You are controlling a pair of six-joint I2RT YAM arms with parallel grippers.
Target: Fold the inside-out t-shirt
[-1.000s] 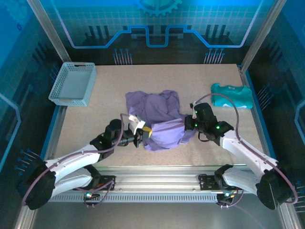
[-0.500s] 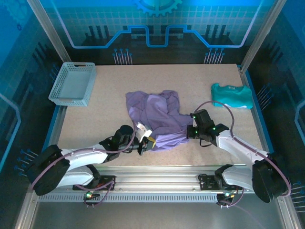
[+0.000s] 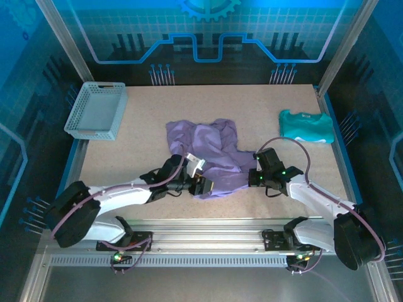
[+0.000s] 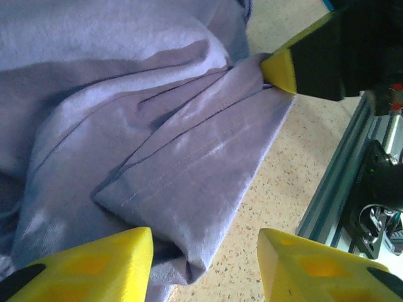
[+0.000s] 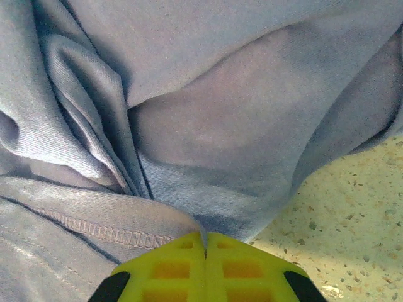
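The inside-out t-shirt (image 3: 204, 154) lies bunched right of the mesh basket (image 3: 96, 111), nearer the arms. The left gripper (image 4: 204, 244) has its fingers apart over the hem. The right gripper (image 5: 204, 239) is closed, seemingly pinching the hem. Draw the 2 hem corners apart and flat before folding.

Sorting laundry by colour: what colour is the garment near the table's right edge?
The garment is teal; best in top external view.

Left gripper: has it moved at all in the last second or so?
Yes. Seen from above, the left gripper has slid right along the near hem of the t-shirt, farther from the grey basket, and its jaws have opened.
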